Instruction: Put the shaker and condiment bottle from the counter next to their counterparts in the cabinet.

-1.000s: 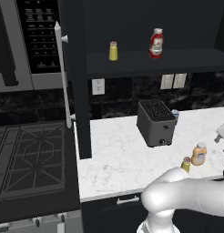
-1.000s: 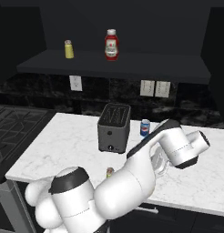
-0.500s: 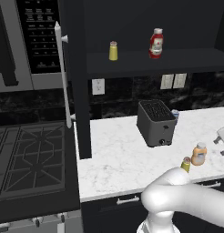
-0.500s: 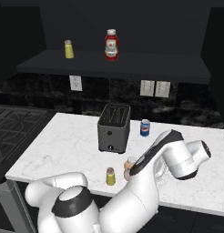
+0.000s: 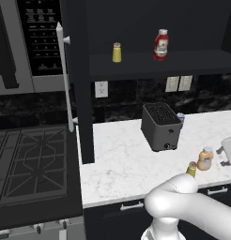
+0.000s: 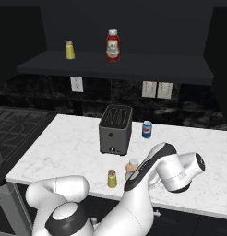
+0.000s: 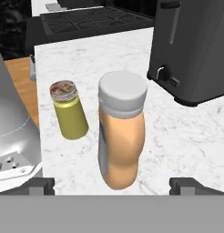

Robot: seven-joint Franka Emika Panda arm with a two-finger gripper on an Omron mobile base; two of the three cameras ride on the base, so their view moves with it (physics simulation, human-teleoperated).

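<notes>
Here the tool point(image 7: 112, 184) hung wide apart just short of the bottle point(image 7: 120, 132), grasping nothing, its tips framing the bottle on either side as if lined up for a side grasp. The bottle stood upright on the counter point(image 5: 122, 154) near the front edge, with the shaker point(image 7: 68, 111) just beside it but apart (close enough that a careless approach could tip it). Behind them sat the toaster point(image 6: 115, 129). Up in the open cabinet point(image 5: 82, 84), the grey-capped shaker point(image 5: 117, 52) and ketchup point(image 5: 160, 45) stood well apart on the shelf, leaving room beside each for its match.
</notes>
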